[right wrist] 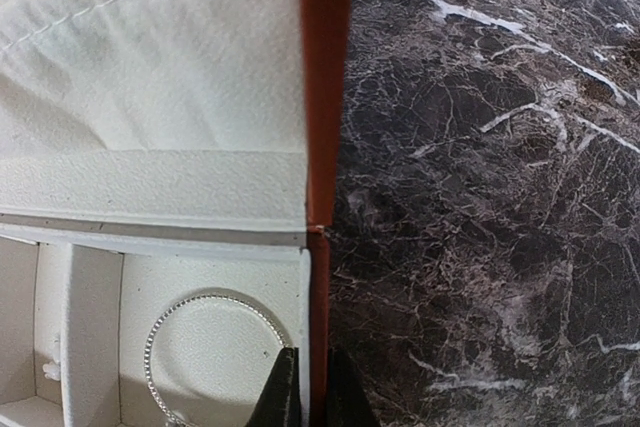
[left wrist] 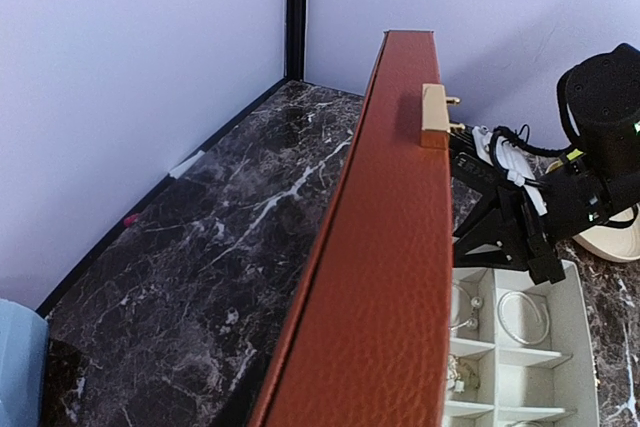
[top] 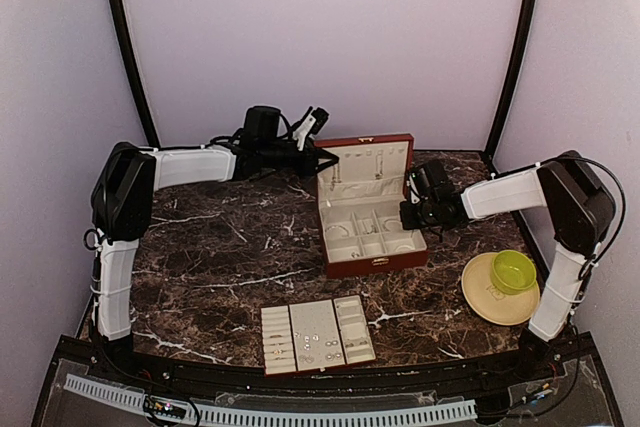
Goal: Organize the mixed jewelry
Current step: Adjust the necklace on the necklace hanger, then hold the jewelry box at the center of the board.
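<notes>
Steadying the red-brown box (top: 375,265) is the step in hand: the right gripper (right wrist: 309,387) is clamped on its right wall. The left gripper's (top: 322,157) state cannot be told. The mixed jewelry (top: 318,344) lies in the tray (top: 349,304) on the desk (top: 220,247). Next, the left arm needs to descend to the tray.

On the surface (top: 220,247) the open box (top: 370,232) sits centre-far, the tray (top: 317,335) near in front of it, the plate (top: 490,297) carrying the bowl (top: 513,271) at right, my tools flanking the box.
</notes>
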Motion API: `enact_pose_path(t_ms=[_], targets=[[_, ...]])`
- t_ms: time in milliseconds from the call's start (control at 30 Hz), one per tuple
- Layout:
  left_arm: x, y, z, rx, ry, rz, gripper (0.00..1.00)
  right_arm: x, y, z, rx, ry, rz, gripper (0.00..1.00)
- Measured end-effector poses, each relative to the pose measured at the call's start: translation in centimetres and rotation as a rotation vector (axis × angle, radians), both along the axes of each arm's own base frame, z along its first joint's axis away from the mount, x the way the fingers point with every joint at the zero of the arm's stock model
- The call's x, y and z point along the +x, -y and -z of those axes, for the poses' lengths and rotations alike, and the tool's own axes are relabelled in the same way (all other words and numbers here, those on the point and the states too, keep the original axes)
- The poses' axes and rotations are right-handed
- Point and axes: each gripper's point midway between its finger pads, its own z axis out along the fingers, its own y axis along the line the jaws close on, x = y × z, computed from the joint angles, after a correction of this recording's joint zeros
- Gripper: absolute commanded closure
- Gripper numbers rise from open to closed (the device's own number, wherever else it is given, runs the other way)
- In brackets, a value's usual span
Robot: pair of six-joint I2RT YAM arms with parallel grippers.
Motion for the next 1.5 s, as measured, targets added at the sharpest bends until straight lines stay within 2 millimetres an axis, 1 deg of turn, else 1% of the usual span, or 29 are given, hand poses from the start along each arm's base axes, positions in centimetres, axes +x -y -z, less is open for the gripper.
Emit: enact_pose_path(t_ms=[67,267,400,433,500,533,567,600,633,667,700,767,833,1000,1100,1233,1267,1333,1500], targets=[[-0.2,0.1,-0.1,-0.012,-0.016,0.012,0.75,0.0,0.0,0.0,0.001,0.000,0.006,0.99],[-0.1,-0.1,0.0,-0.030,-0.040,0.014,0.82,0.0,0.0,0.0,0.000,0.001,0.006,0.99],[0.1,-0.1,0.1,-0.040,-0.051,0.012,0.82,0.0,0.0,0.0,-0.002,0.003,0.007,0.99],[0.1,-0.2,0.1,-0.042,-0.054,0.010,0.82,0.0,0.0,0.0,-0.003,0.003,0.008,0.97],[0.2,-0.3,0.1,-0.043,-0.057,0.008,0.72,0.0,0.0,0.0,-0.004,0.004,0.008,0.90],[0.2,-0.3,0.2,-0.043,-0.059,0.007,0.66,0.0,0.0,0.0,-0.004,0.004,0.008,0.84],[0.3,-0.4,0.2,-0.044,-0.059,0.006,0.64,0.0,0.0,0.0,-0.005,0.005,0.007,0.78],[0.3,-0.4,0.2,-0.045,-0.060,0.006,0.58,0.0,-0.1,0.0,-0.003,0.004,0.006,0.72],[0.4,-0.4,0.3,-0.043,-0.062,0.002,0.54,-0.1,-0.3,-0.1,0.002,0.001,-0.003,0.69],[0.5,-0.4,0.4,-0.042,-0.062,-0.001,0.48,-0.2,-0.4,-0.2,0.008,0.001,-0.002,0.65],[0.6,-0.6,0.5,-0.042,-0.066,-0.006,0.45,-0.4,-0.7,-0.5,0.012,0.004,-0.013,0.62],[1.0,-1.0,0.7,-0.042,-0.073,-0.019,0.37,-0.6,-0.9,-1.1,0.023,0.009,-0.015,0.57],[1.2,-1.2,0.6,-0.043,-0.073,-0.027,0.33,-0.7,-1.1,-2.0,0.031,0.023,-0.019,0.53],[1.7,-1.6,0.4,-0.046,-0.070,-0.042,0.27,-0.8,-1.0,-4.3,0.052,0.061,-0.012,0.45],[1.6,-1.6,0.3,-0.050,-0.064,-0.042,0.24,-0.9,-0.9,-5.9,0.063,0.086,-0.011,0.44],[0.9,-2.4,0.4,-0.058,-0.066,-0.046,0.23,-1.4,-1.3,-8.5,0.086,0.137,-0.025,0.47],[0.6,-2.6,0.3,-0.061,-0.067,-0.046,0.25,-1.6,-1.6,-9.1,0.091,0.148,-0.034,0.48],[0.4,-2.9,-0.2,-0.072,-0.066,-0.049,0.28,-2.0,-2.6,-9.9,0.102,0.165,-0.057,0.51],[0.4,-3.8,-1.8,-0.095,-0.047,-0.056,0.39,-2.9,-6.2,-11.4,0.143,0.193,-0.129,0.52]])
